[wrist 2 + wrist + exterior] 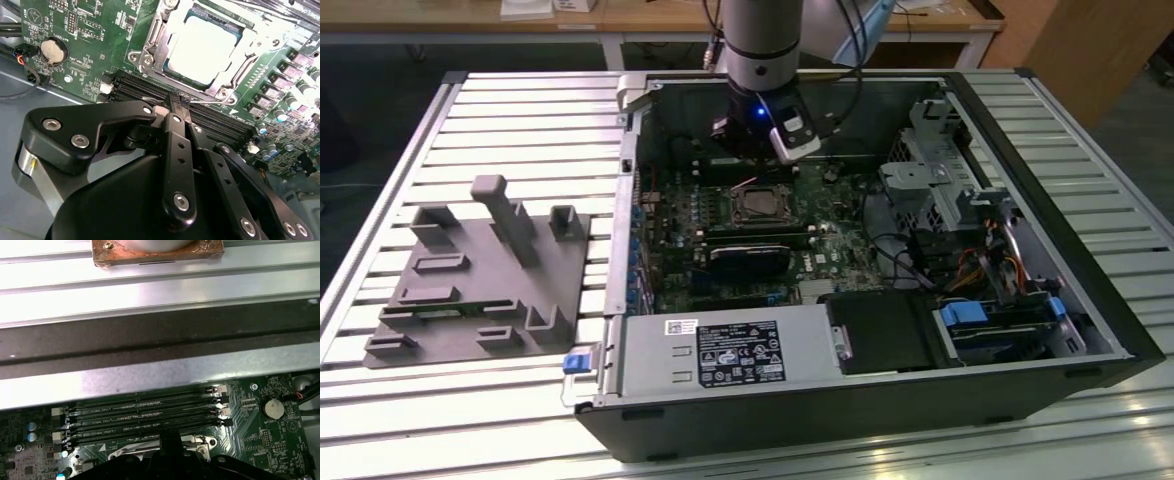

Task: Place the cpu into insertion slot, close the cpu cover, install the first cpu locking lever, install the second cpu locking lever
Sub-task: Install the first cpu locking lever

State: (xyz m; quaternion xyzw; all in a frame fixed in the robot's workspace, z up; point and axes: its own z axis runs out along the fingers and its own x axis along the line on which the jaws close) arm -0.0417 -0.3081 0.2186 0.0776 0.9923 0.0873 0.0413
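Though the cpu [205,50] is seen under the closed cpu cover [167,37], just beyond the gripper's [179,102] shut jaws, the locking levers [210,101] are judged not locked yet.

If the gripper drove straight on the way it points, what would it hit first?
Most likely the long black memory slots beside the cpu, which lie just ahead of the gripper. How much gap remains is unclear.

The cpu [202,47] lies beside the memory slots [145,90].
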